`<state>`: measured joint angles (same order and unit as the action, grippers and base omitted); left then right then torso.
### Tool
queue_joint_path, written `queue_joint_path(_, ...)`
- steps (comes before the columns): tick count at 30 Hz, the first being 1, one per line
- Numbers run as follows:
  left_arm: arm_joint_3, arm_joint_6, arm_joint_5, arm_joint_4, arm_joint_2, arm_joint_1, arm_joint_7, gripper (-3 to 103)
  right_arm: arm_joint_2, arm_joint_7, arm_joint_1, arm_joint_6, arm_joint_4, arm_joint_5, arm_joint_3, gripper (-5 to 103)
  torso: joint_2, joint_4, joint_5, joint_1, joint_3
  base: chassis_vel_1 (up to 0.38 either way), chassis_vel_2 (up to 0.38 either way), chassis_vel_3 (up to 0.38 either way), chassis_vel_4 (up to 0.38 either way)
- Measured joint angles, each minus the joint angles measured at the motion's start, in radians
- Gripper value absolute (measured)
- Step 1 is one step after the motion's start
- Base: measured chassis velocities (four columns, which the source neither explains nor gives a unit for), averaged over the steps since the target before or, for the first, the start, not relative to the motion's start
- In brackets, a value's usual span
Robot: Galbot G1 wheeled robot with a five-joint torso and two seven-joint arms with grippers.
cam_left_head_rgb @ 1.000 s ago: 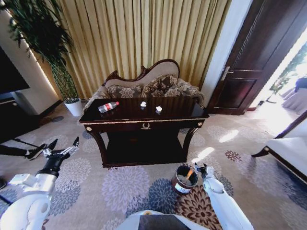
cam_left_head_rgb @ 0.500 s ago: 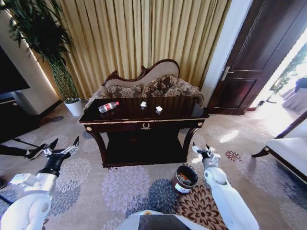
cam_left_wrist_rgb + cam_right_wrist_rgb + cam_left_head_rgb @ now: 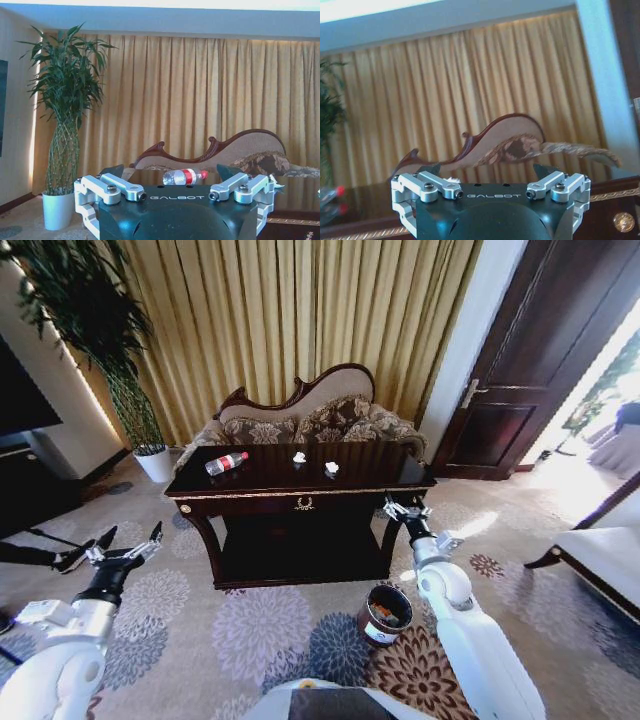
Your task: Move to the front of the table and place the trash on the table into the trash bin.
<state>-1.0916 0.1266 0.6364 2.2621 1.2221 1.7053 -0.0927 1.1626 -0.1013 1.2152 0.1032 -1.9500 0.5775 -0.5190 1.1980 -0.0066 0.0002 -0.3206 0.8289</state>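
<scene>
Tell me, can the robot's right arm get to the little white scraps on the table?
Probably yes. The right gripper is open at the table's front right corner, and nothing stands between it and the white scraps.

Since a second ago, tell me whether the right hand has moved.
Yes. The right hand has risen from beside the trash bin to the table front's right corner, open and empty.

A patterned sofa backs onto gold curtains, with a potted plant and what looks like a dark door nearby.
</scene>
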Motion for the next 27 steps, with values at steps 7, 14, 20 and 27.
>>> queue_joint_path(7,0.006,0.028,0.0,0.013,-0.003,-0.014,0.011,100,-0.012,0.026,0.014,0.047,-0.036,-0.01,-0.008,100,0.0,0.0,-0.0002,0.0,0.0,0.0,0.0,0.0,0.0)
queue_joint_path(14,0.005,0.034,0.0,0.021,-0.007,-0.012,0.015,100,-0.013,0.026,0.005,0.052,-0.042,-0.011,-0.003,100,0.0,0.0001,-0.0002,0.0,0.0,-0.009,0.007,0.006,-0.009)
queue_joint_path(20,0.004,0.034,-0.002,0.02,-0.005,-0.01,0.015,100,-0.013,0.026,0.005,0.051,-0.042,-0.013,-0.002,100,0.0,0.0001,-0.0002,0.0,0.0,-0.086,0.11,0.1,-0.089)
queue_joint_path(27,0.01,0.033,-0.005,0.018,-0.002,-0.011,0.012,100,-0.015,0.026,0.008,0.051,-0.045,-0.013,-0.003,100,0.0,0.0001,-0.0003,0.0,0.0,-0.203,0.201,0.188,-0.201)
